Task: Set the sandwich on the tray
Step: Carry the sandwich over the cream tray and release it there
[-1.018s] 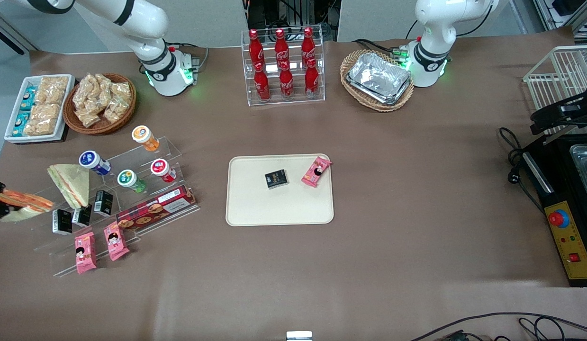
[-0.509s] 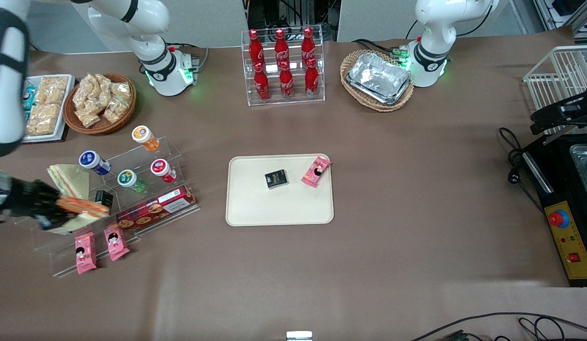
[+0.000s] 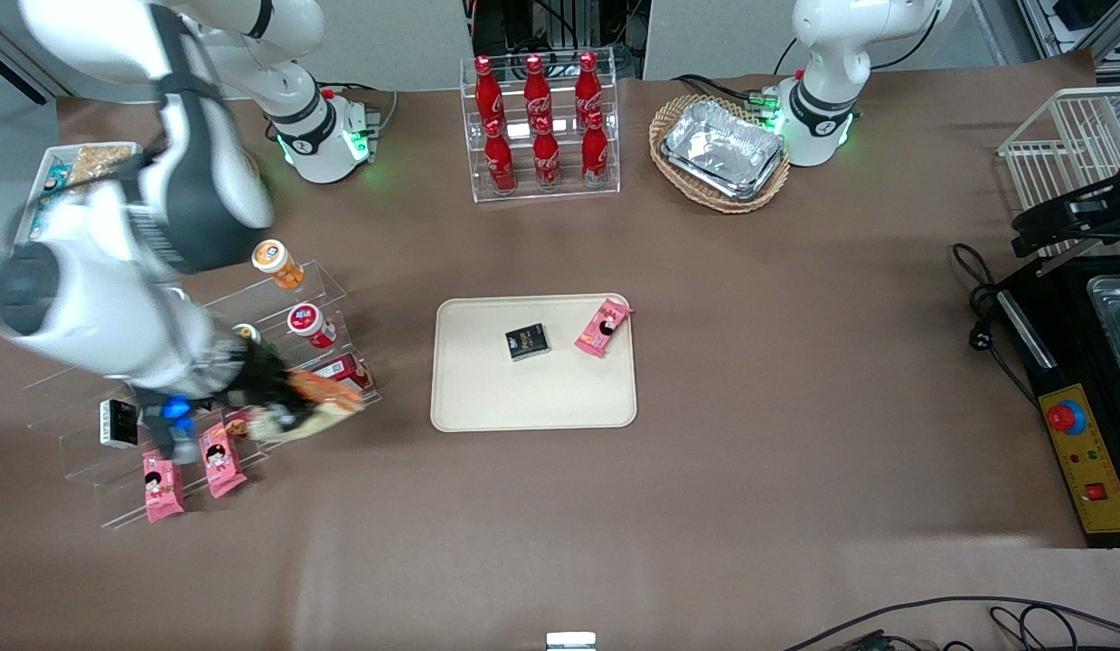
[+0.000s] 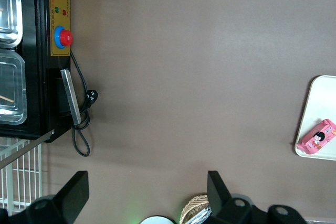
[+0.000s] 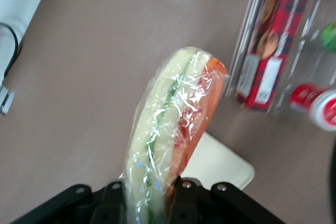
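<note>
My right gripper (image 3: 268,398) is shut on the clear-wrapped sandwich (image 3: 308,409), orange and pale striped, and holds it in the air over the clear display steps, beside the red cookie box (image 3: 344,371). In the right wrist view the sandwich (image 5: 170,124) stands between my two black fingers (image 5: 186,203), which press on its two sides. The cream-beige tray (image 3: 487,398) lies flat at the table's middle, toward the parked arm's end from my gripper. Its corner shows under the sandwich in the right wrist view (image 5: 226,169). The tray holds a small black box (image 3: 527,342) and a pink snack pack (image 3: 602,327).
The clear display steps (image 3: 89,452) carry two pink snack packs (image 3: 162,484), a black box (image 3: 118,423) and round-lidded cups (image 3: 308,324). A rack of red bottles (image 3: 539,127) and a wicker basket of foil trays (image 3: 722,149) stand farther from the front camera. My arm hides the snack baskets.
My right gripper has carried the sandwich from the working arm's end of the table over the display steps, closer to the tray. The arm now covers much of the display.
</note>
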`<state>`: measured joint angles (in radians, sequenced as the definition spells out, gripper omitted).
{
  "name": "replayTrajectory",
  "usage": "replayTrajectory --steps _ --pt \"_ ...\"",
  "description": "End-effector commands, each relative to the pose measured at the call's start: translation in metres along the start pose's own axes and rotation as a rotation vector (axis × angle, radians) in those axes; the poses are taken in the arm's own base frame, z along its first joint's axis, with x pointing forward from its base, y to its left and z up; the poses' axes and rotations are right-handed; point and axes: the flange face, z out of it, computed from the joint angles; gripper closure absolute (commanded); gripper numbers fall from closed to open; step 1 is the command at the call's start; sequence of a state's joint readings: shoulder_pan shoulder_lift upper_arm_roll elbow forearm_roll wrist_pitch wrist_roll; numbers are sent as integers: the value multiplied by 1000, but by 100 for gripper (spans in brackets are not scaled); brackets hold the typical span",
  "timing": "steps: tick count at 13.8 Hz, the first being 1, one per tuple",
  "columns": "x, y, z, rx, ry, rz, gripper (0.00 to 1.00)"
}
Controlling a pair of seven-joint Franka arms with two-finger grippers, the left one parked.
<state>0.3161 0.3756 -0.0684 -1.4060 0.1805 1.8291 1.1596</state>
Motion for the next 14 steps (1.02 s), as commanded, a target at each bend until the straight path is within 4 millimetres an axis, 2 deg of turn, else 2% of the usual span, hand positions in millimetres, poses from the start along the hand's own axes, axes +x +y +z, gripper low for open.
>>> replayTrajectory --steps 1,3,7,10,14 --pt "-54 -39 49 22 24 94 78" --pt "-77 -49 82 -3 18 153 78" --pt "-126 -70 162 2 30 257 77" --pt "-157 -78 205 22 35 287 77" --pt "-203 -75 257 -9 40 277 76"
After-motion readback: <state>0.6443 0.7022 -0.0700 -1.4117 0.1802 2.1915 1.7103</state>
